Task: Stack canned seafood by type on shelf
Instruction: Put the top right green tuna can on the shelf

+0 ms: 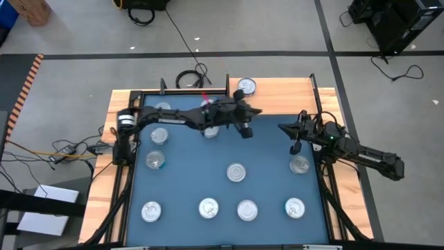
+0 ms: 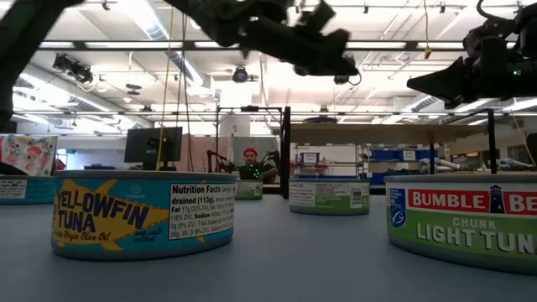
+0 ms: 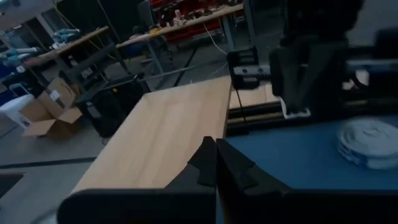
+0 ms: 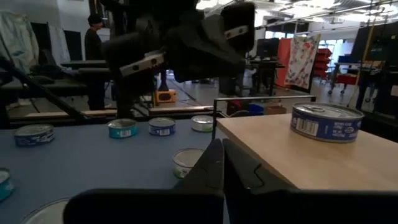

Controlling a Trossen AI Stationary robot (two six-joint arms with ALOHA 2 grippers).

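Tins of seafood, low and round with shiny lids, lie scattered flat on the blue mat; I count about 10 there from above. 1 tin already sits alone on the wooden shelf at the mat's far edge, so stacking has barely begun.

Largest to smallest:
- Blue mat: carries the loose tins, well apart from each other.
- Shelf: light board with thin black posts, bare but for the 1 tin.
- Left gripper: held above the far middle of the mat near the shelf, fingers together, nothing between them.
- Right gripper: above the mat's right side, close to a tin, fingers together, empty.
- Labels seen at mat level: a yellowfin tuna tin and a chunk light tuna tin.

Handling, judged: rigid metal, fairly heavy for their size, smooth and likely slippery. Best pinched across the side wall from above; flat lids should stack steadily.
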